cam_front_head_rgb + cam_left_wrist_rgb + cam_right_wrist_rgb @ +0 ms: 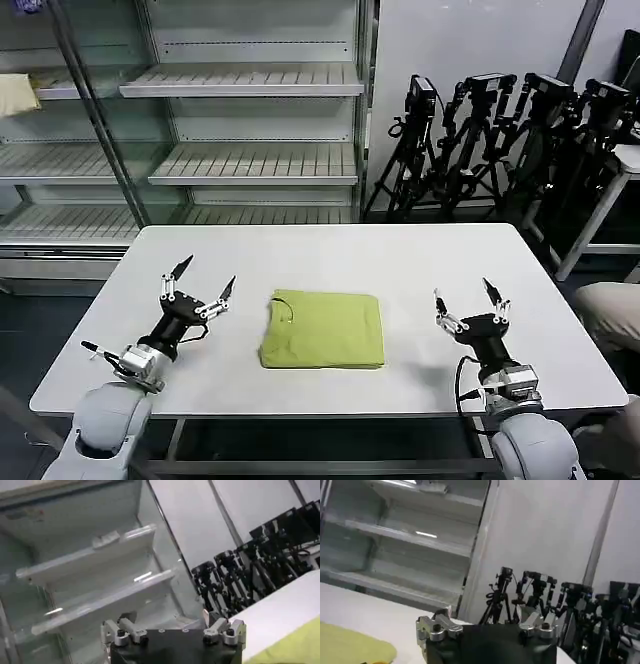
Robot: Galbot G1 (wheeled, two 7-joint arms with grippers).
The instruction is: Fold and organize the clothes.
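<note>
Beside folded T-shirt (323,329), both hands raised, spread

Both arms had rounded pale grey-white shells at the lower links, narrowing to a silver metal wrist collar and a black wrist block; a thin black cable looped beside the right wrist, and a short black-tipped stub stuck out by the left one. The left claw (203,282) and right claw (465,297) each carried two slim fingers with black pointed tips, joined by silver linkage bars and light-coloured knuckles. Close up, each claw base was a black housing flanked by two silver brackets fixed with dark round screw heads.
</note>
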